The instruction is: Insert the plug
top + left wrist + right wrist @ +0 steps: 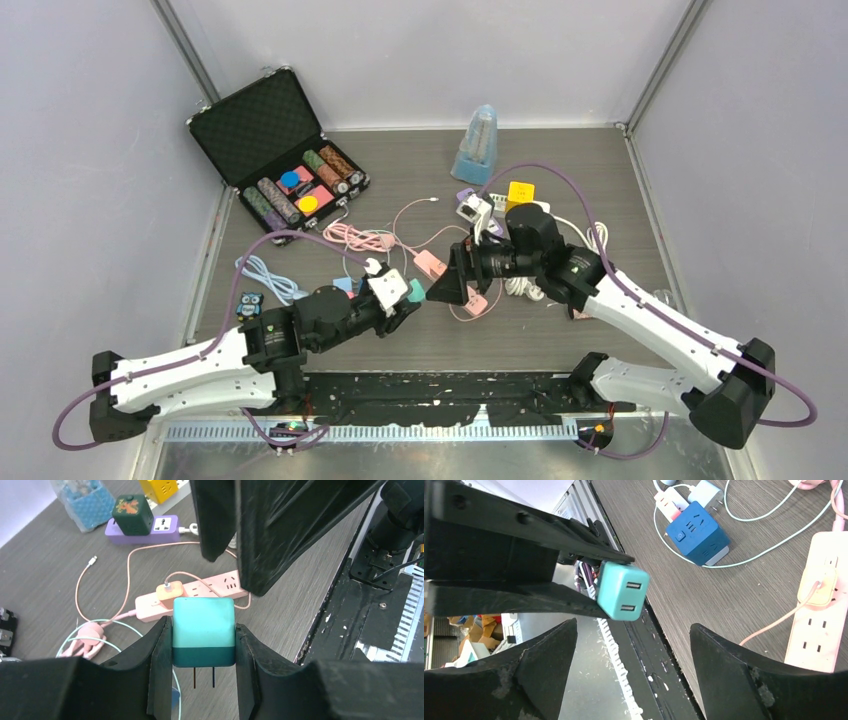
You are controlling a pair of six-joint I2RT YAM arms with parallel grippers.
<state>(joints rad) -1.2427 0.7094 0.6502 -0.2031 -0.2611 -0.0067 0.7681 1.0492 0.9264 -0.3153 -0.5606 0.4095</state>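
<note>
— Well, where is the teal plug (pixel 203 630)?
— Pinched by the fingers of the left gripper (pixel 203 652), off the table (pixel 50 575), prongs bare.
— And the right gripper (pixel 633 630)?
— Fingers spread wide, empty, facing the plug. Seen from the left wrist, it blocks the far table, and the plug hides part of the pink power strip (pixel 200 591).

The plug (pixel 203 630) is pale turquoise over dark teal, the power strip (pixel 210 587) pink, the table (pixel 300 580) grey wood-grain.

Bright diffuse overhead light, faint soft shadows on table (pixel 600 160), slight glare on metal front edge (pixel 420 462), wrist views sharp, nearest foreground soft.
</note>
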